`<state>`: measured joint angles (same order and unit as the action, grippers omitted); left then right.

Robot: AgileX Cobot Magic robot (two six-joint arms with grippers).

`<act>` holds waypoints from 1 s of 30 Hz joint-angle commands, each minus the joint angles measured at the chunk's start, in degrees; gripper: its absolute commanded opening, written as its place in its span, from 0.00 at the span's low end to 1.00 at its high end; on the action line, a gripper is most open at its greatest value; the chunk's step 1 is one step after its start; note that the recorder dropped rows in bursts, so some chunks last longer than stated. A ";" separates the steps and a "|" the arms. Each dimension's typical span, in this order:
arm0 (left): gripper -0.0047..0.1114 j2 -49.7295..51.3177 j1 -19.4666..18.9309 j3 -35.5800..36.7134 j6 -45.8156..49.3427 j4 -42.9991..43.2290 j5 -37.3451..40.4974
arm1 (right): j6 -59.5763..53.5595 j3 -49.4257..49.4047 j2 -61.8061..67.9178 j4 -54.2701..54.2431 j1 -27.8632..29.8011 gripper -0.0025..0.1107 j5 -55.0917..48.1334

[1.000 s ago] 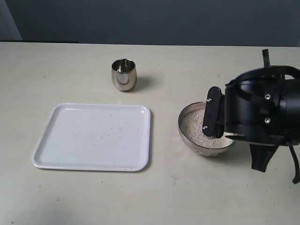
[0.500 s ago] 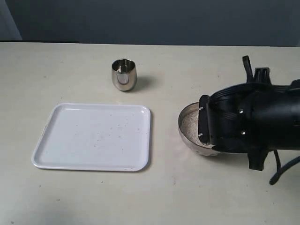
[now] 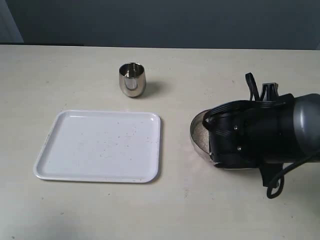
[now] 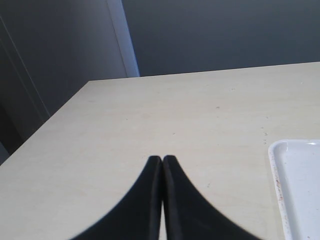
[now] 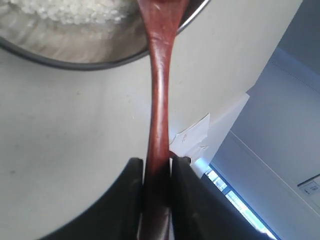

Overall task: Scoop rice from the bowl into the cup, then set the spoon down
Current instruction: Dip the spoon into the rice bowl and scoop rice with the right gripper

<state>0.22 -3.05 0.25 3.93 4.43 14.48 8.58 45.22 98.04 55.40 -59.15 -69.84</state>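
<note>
Rice point(image 5: 75, 12), small white uncooked grains, sits in the wide round shiny steel bowl point(image 3: 196, 131) on the right of the pale table point(image 3: 75, 65). Slim dark reddish-brown wooden spoon point(image 5: 159, 100) has its oval end down in the bowl among the grains, handle running out over the rim. Right gripper point(image 5: 157, 164) pinches the handle between both fingers; its black body covers most of the bowl in the exterior view. Spoon loaded or not: can't tell, the oval end is cut off at the frame edge.

Small rounded shiny steel cup point(image 3: 132, 79) stands upright, well apart from the bowl; contents too small to read.

Judgement: scoop stage, early. Lift, carry to cup, tip and spoon set-down all remain.

Left gripper point(image 4: 162, 161) has its fingers pressed together on nothing, near the white rectangular tray point(image 3: 100, 150), which carries a few specks.
</note>
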 commanded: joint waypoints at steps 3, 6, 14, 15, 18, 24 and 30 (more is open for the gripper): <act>0.04 -0.22 0.39 -0.25 -0.25 0.19 -0.78 | 0.68 0.79 0.83 -0.16 -0.25 0.02 -0.12; 0.04 -0.22 0.39 -0.25 -0.25 0.19 -0.78 | 1.47 0.89 0.83 -0.55 -0.25 0.02 0.05; 0.04 -0.22 0.39 -0.25 -0.25 0.19 -0.78 | 1.58 0.89 0.83 -4.30 -0.25 0.02 3.82; 0.04 -0.22 0.39 -0.25 -0.25 0.19 -0.78 | 1.58 0.89 0.83 -4.55 -0.25 0.02 4.26; 0.04 -0.22 0.39 -0.25 -0.25 0.19 -0.78 | 1.58 0.89 0.83 -4.35 -0.25 0.02 5.31; 0.04 -0.22 0.39 -0.25 -0.25 0.19 -0.78 | 1.36 0.89 0.83 -7.84 -0.25 0.02 9.12; 0.04 -0.22 0.39 -0.25 -0.25 0.19 -0.78 | 1.36 0.89 0.83 -10.57 -0.25 0.02 11.73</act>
<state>0.22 -3.05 0.25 3.93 4.43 14.48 10.27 45.98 98.86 46.67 -59.15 -60.21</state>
